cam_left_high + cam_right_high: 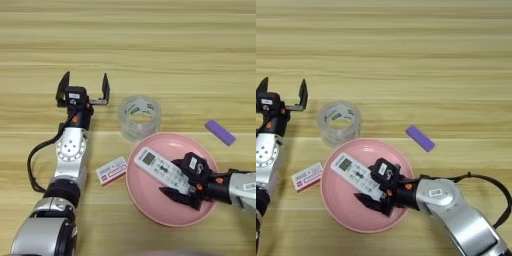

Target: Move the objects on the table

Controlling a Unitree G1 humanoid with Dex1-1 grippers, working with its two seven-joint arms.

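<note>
Two arms reach over the table (150, 40), a pale wood-grain top with plank lines running across. Largest of the objects is the pink plate (150, 200), lying flat directly under the right gripper (372, 186). That gripper comes in from the right side, and its black fingers are closing on the near end of the white remote control (356, 176), one finger above it and one below. The remote lies slanted across the plate, its small screen end pointing away from the right gripper toward the plate's far left rim.

Left gripper (84, 89) sits well to the left of the plate, its fingers spread wide apart and pointing away from the robot, with nothing between them. Just to its right stands the clear tape roll (139, 116), near the plate's far rim. A small red-and-white box (111, 171) lies beside the left arm, close to the plate's left edge. Beyond the right gripper, off the plate, rests the purple block (420, 138).
</note>
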